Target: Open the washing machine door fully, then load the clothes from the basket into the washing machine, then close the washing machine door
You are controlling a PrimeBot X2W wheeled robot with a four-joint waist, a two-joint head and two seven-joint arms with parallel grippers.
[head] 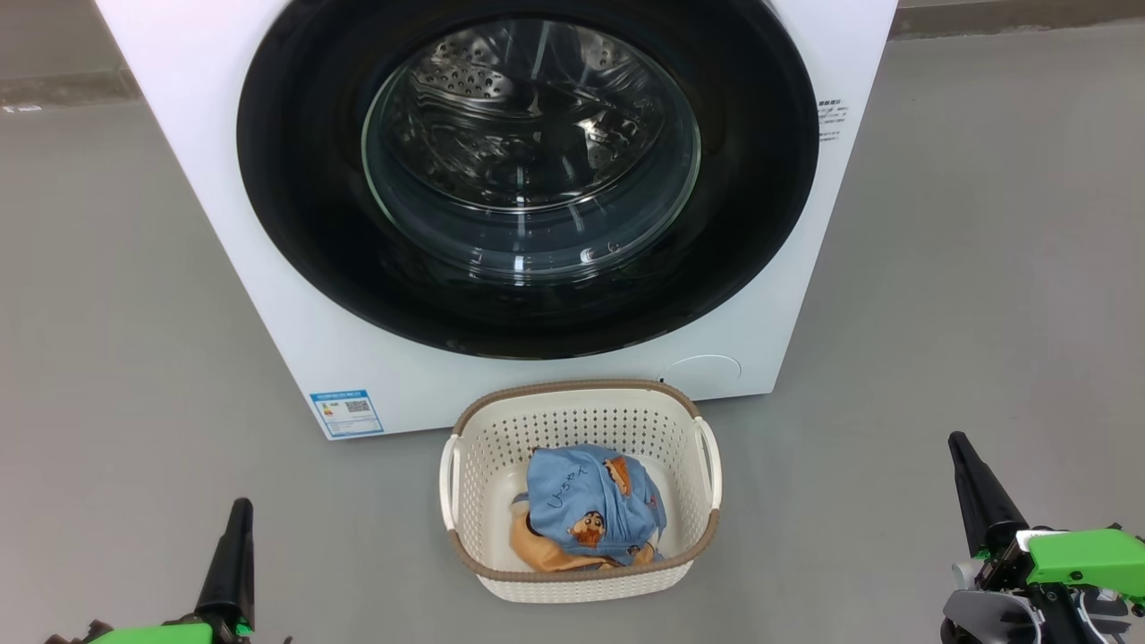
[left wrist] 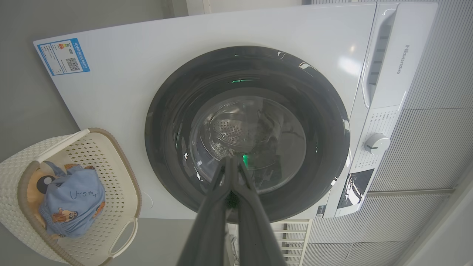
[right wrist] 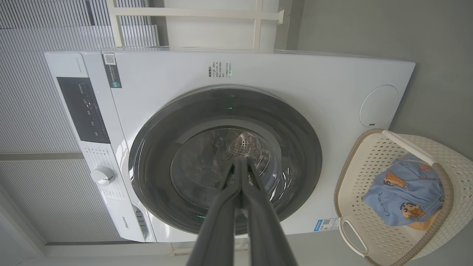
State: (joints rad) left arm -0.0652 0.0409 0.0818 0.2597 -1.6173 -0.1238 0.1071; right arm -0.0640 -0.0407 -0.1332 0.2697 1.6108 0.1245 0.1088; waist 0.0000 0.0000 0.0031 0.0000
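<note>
Black-rimmed door (head: 528,161): shut flat on the washing machine (head: 268,295).
Clothes (head: 586,505): bundled in the basket (head: 572,392) (on the floor (head: 939,313), just before the machine).
Left claw (head: 239,512): closed, empty.
Right claw (head: 959,444): closed, empty.

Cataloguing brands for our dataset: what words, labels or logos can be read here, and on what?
"Hisense": on the washing machine's drawer front.
Blue label sticker on its front: QR code, print too small to read.
Black print beside the washing machine door: too small.
Control panel: markings too small.
The clothes: dark handwritten characters, not surely legible.
</note>
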